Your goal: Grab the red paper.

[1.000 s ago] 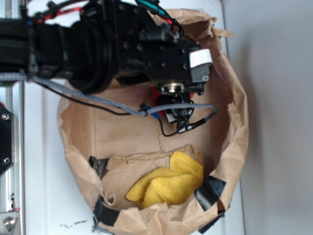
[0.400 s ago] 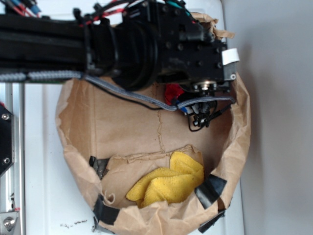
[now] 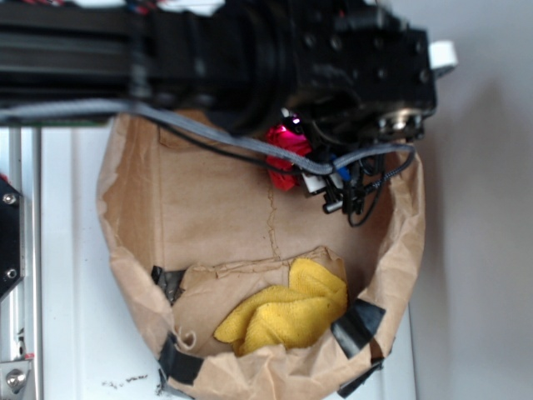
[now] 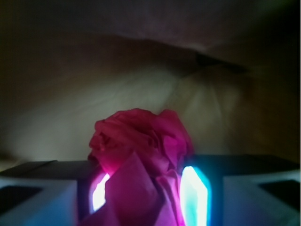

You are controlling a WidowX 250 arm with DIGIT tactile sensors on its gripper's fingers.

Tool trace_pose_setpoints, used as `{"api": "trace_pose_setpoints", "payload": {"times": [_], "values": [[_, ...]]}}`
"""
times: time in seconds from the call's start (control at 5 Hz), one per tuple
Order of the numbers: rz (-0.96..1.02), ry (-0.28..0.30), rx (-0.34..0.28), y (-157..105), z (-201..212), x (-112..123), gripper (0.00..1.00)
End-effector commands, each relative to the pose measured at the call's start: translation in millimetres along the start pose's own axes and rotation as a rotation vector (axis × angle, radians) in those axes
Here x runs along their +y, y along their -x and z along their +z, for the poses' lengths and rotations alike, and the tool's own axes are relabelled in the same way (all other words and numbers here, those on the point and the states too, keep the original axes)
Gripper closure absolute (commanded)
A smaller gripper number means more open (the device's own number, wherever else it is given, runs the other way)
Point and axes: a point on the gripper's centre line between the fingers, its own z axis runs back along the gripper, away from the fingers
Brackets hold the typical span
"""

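Red paper [image 4: 141, 155]: crumpled wad pinched between the two fingers of the claw [image 4: 143, 193], bulging out past the tips. In the exterior view it shows as a red patch [image 3: 287, 154] under the arm, at about 12 o'clock inside the brown paper bag [image 3: 208, 217]. Yellow cloth [image 3: 287, 312] lies well apart at 6 o'clock against the bag wall. Bag sits on the white bench [image 3: 75, 275]. Judgement: grip looks secure; hold pressure steady and lift straight, clear of the bag's rim.
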Motion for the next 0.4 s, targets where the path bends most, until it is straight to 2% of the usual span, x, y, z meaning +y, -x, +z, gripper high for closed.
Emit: {"api": "trace_pose_setpoints", "payload": {"times": [0.0, 0.2], "values": [[-0.06, 0.024, -0.059, 10, 55, 1, 1.0], [-0.091, -0.007, -0.136, 29, 63, 4, 1.0]]}}
